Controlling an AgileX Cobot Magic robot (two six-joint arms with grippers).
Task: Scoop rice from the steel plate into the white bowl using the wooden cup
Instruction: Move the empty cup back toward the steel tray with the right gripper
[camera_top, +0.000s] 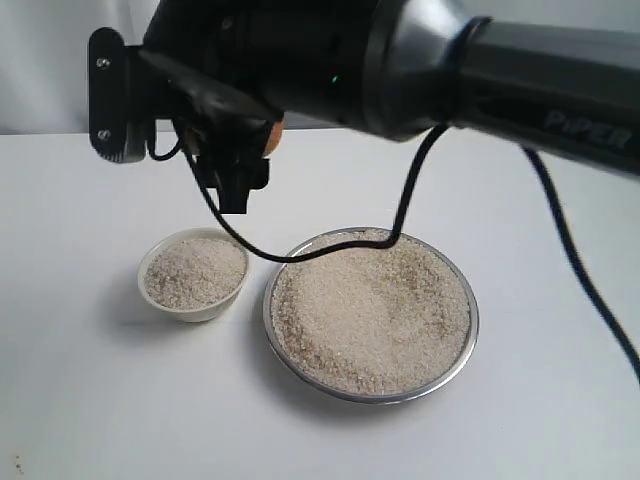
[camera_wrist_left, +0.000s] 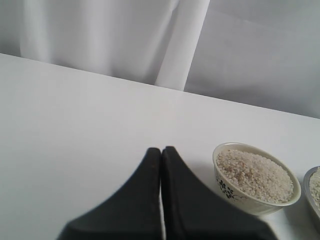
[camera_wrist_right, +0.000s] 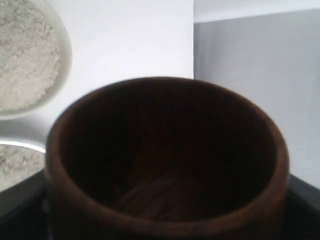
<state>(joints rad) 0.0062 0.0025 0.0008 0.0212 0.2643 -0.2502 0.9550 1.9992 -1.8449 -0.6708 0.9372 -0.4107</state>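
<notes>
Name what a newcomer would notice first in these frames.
The dark right arm fills the top of the exterior view, holding the wooden cup up off the table. Below it, the wide steel plate is heaped with rice, and the small white bowl to its left is nearly full too. In the right wrist view the cup's dark inside looks empty.
</notes>
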